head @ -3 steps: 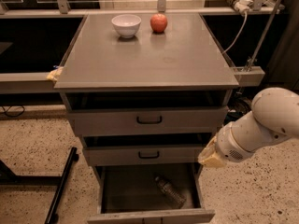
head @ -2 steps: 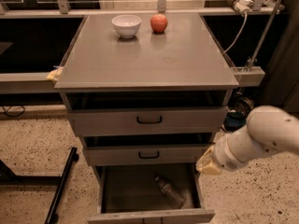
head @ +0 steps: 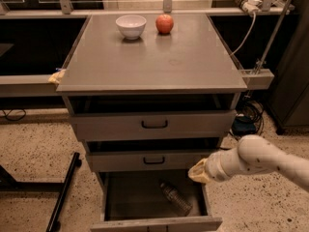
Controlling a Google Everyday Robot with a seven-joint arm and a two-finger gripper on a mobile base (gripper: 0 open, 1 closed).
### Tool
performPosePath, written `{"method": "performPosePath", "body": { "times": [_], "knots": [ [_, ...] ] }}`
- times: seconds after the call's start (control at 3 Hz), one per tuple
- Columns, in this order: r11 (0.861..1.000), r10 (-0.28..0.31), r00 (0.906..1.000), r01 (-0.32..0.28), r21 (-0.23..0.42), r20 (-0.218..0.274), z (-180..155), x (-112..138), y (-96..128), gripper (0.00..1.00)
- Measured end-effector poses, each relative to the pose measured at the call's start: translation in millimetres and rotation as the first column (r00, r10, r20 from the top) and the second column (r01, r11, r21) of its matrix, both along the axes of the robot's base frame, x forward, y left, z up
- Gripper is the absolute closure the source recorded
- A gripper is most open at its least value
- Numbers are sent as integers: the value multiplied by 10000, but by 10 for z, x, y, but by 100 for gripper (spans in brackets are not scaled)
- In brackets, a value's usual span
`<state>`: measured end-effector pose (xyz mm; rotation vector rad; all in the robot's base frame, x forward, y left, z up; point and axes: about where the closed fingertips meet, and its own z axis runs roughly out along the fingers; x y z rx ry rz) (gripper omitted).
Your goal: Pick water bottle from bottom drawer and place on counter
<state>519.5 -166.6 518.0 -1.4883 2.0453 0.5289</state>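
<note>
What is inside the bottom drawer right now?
A water bottle lies on its side in the bottom drawer, right of centre. The pincer hovers over its right edge. The drawer's back is hidden under the middle drawer.

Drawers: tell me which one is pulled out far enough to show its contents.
The bottom drawer, deepest and lowest: it alone is pulled well out, showing the water bottle lying inside. The claw hovers above its right side.

High front view, gripper (head: pixel 197 171) at lower right
</note>
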Motion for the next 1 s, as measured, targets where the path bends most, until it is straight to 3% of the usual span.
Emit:
{"method": "performPosePath", "body": {
  "times": [0.33,0.67,1.0],
  "knots": [
    [9990,46,9980,-18,436,-629,-447,-115,89,100],
    [9996,270,9979,-274,-65,-594,-568,-113,91,100],
    [9994,355,9993,-354,-61,100,-952,128,18,100]
  ]
}}
